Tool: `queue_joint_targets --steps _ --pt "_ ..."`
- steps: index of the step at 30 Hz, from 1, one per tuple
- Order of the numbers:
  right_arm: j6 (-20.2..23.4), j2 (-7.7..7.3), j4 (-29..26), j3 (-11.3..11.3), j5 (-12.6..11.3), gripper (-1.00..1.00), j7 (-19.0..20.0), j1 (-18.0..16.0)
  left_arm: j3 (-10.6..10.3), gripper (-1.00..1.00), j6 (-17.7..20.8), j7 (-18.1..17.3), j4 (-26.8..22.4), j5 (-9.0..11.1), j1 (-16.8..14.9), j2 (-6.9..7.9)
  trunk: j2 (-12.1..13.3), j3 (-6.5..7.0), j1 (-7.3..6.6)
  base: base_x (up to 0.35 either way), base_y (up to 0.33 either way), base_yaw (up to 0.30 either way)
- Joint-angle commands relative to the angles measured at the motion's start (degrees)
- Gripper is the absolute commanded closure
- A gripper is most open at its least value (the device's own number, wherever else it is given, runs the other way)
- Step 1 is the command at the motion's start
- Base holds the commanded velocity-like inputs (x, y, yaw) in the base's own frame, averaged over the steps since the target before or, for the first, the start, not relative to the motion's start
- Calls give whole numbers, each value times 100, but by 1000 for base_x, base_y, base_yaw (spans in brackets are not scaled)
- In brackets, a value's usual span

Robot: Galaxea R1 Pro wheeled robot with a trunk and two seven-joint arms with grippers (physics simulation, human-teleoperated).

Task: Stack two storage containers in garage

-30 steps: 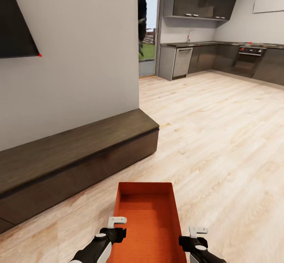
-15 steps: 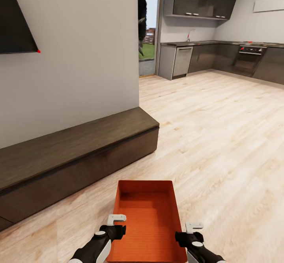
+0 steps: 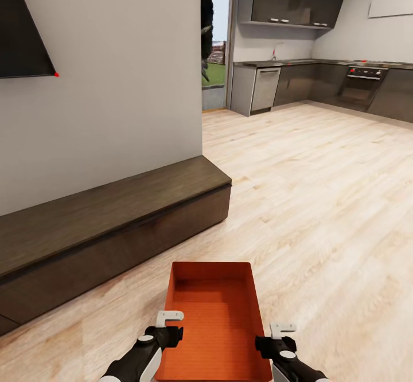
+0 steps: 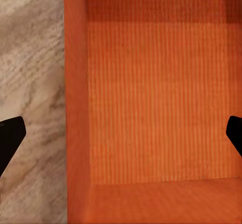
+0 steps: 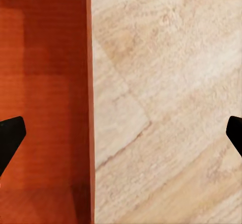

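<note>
One orange-red storage container point(image 3: 215, 319) lies lengthwise right in front of me over the light wood-plank floor of the living room; I cannot tell whether it rests on the planks. My left gripper point(image 3: 166, 327) stands open at its left long wall. In the left wrist view that wall and the ribbed bottom of the container point(image 4: 156, 93) lie between the wide-apart tips of the left gripper point(image 4: 121, 138). My right gripper point(image 3: 280, 336) is open at the right long wall. In the right wrist view the open right gripper point(image 5: 121, 135) straddles the container point(image 5: 45, 82) wall and the bare floor.
A long low dark-wood bench point(image 3: 115, 210) runs along the white wall on the left, under a black wall TV point(image 3: 20, 32). Beyond the wall's end are a doorway to outdoors point(image 3: 213, 72) and dark kitchen cabinets point(image 3: 321, 84). Open plank floor point(image 3: 321, 198) spreads ahead and right.
Between one second and half a second ago the view shifted a little and both grippers edged up, the right one closer to the container. Since then nothing has visibly moved.
</note>
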Motion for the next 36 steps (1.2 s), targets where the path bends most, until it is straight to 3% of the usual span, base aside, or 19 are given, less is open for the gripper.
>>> queue_joint_targets --steps 1,36 --pt "-24 8 0 52 -56 -100 -21 -3 0 -100 35 25 -11 -23 0 -3 -2 -4 -1 0 0 0" --pt "-21 28 4 16 -85 -100 -117 1 -21 -100 40 -17 20 -60 0 13 -2 -149 -1 0 0 28"
